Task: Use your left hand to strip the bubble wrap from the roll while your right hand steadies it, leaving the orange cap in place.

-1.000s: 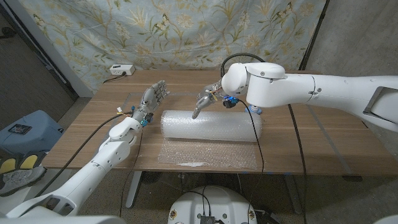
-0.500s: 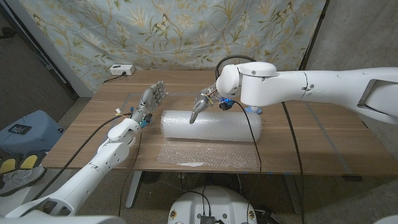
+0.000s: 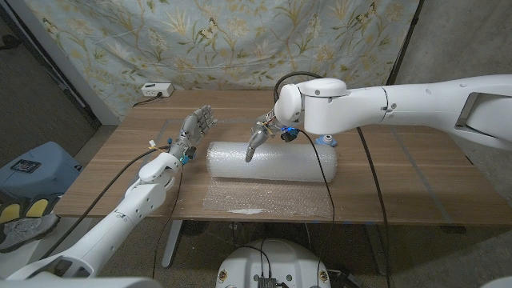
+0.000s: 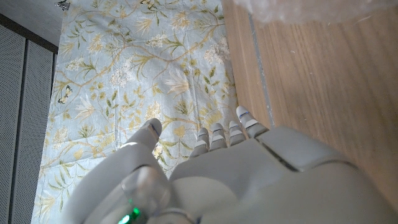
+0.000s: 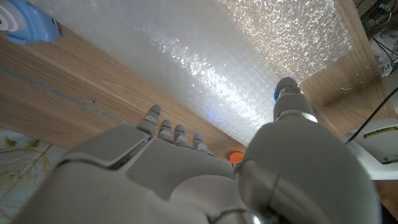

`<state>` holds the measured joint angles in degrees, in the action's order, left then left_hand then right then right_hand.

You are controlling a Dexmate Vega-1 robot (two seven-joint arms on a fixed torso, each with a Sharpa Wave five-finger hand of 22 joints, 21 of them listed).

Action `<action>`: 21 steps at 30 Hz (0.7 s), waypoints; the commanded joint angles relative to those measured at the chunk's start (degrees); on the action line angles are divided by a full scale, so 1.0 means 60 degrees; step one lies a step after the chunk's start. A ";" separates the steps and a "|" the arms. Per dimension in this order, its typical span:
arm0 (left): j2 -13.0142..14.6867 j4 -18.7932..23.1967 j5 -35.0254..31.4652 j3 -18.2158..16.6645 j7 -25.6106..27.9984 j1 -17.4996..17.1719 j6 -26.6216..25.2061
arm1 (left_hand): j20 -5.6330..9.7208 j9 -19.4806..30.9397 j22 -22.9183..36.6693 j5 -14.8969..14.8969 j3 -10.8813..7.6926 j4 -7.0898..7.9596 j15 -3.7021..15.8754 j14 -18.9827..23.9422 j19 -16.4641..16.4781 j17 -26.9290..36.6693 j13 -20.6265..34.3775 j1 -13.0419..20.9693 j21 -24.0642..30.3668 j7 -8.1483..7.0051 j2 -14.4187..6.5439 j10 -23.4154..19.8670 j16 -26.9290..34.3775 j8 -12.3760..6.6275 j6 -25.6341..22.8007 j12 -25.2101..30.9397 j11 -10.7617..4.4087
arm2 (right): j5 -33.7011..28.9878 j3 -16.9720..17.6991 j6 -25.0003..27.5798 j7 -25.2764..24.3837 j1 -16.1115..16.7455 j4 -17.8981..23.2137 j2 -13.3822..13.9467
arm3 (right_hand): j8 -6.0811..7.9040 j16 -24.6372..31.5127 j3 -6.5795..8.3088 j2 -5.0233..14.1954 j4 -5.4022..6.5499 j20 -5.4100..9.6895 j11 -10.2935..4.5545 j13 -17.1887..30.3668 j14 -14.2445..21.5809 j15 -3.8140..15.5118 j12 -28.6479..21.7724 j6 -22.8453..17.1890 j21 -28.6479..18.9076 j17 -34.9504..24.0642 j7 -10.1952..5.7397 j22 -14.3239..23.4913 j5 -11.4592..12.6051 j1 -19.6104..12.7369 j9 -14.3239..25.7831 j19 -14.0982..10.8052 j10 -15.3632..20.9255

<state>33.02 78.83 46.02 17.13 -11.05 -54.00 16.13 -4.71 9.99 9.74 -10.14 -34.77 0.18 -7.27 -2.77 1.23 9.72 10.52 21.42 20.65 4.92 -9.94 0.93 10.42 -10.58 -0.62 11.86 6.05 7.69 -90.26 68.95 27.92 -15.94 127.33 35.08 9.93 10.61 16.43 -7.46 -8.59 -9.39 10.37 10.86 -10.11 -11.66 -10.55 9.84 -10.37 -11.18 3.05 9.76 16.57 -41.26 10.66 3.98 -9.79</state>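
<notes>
Hovering over the bubble wrap roll point(image 3: 272, 162), the right hand point(image 3: 258, 136) points loosely extended fingers down; left hand point(image 3: 196, 128) spread, empty.

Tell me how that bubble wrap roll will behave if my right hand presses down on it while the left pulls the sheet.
The bubble wrap roll lies on its side, so it will probably roll toward the loose sheet when pulled. It looks light and squashy; expect the right hand to dent it rather than pin it firmly. The glossy film may slip under the fingertips.

Head camera high, facing down the table point(image 3: 416, 180), wrist cameras close behind each robot hand — all sharing the bubble wrap roll point(image 3: 272, 162)
</notes>
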 commanded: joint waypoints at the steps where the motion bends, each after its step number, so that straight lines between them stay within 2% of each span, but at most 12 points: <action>1: 0.0000 -0.0064 -0.0012 0.0097 0.0021 0.0136 -0.0197 | -0.0044 0.0045 0.0032 -0.0013 -0.0102 -0.0003 -0.0079 0.0028 0.0081 0.0043 0.0050 -0.0008 -0.0003 0.0030 -0.0035 -0.0028 0.0016 -0.0010 -0.0056 -0.0006 0.0098 | -0.0098 -0.0713 -0.0289 0.0207 -0.0586 -0.0604 -0.0394 | -0.0035 0.0031 -0.0089 -0.0009 0.0002 0.0089 -0.0156 -0.0005 -0.1838 0.0065 0.0037 0.3573 -0.0033 -0.0031 0.0015 0.0013 0.0150 -0.0195 0.0011 0.0049 -0.2858; 21: -0.0025 -0.0176 -0.0018 0.0167 0.0025 0.0307 -0.0413 | -0.0041 0.0046 0.0034 -0.0017 -0.0114 -0.0019 -0.0071 0.0046 0.0118 0.0039 0.0052 0.0001 -0.0061 0.0045 -0.0051 -0.0052 0.0020 -0.0017 -0.0098 -0.0001 0.0092 | -0.0267 -0.1530 -0.0225 0.0223 -0.0819 -0.1161 -0.0967 | 0.0038 0.0051 -0.0300 -0.0080 0.0043 0.0059 -0.0131 -0.0024 -0.1945 0.0025 0.0026 0.3864 -0.0062 -0.0025 0.0020 0.0013 0.0359 -0.0357 0.0008 0.0072 -0.3134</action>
<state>32.85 77.94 45.92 17.85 -10.85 -52.60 14.53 -5.02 9.98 9.74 -10.14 -35.18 0.07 -7.27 -2.77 1.54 9.72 10.52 21.41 20.33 5.11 -9.94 0.72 10.42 -10.58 -0.82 11.86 6.25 6.69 -96.84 67.20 29.40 -19.99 122.05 30.96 9.93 10.61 14.91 -7.89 -8.35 -9.00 9.59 10.66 -9.99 -11.37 -10.55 9.84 -10.37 -11.19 3.06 9.75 18.35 -42.92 10.67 4.36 -9.96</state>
